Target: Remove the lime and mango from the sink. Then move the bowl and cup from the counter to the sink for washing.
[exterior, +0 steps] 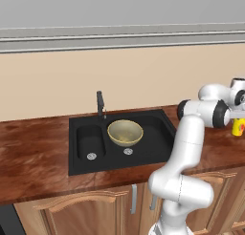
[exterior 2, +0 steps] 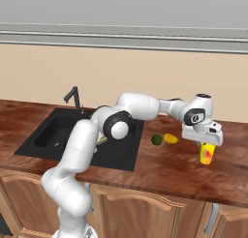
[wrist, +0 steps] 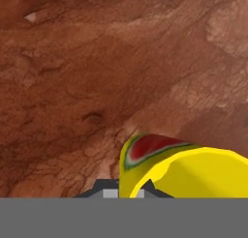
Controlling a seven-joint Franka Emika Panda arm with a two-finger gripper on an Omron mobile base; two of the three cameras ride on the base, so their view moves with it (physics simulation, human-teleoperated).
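Presently, the white arm's two dark fingers (exterior 2: 207, 144) are sitting pinched narrow on the rim wall of the small yellow cylindrical cup (exterior 2: 207, 154) with a red-orange mark, standing upright on the glossy reddish-brown wood-grain table (exterior 2: 160, 169), well right of the black double-basin sink (exterior: 83, 162). Wide olive-tan bowl (exterior: 125, 133) is lying in the sink's large basin. Small dark green round lime (exterior 2: 156, 140) and yellow-orange oval mango (exterior 2: 170, 138) are resting just beside each other on the table, between sink and cup.

A plain beige wall (exterior: 119, 81) rises at twelve o'clock, topped by a long grey ledge (exterior: 119, 38); light wooden cabinet doors (exterior 2: 160, 208) at six o'clock.
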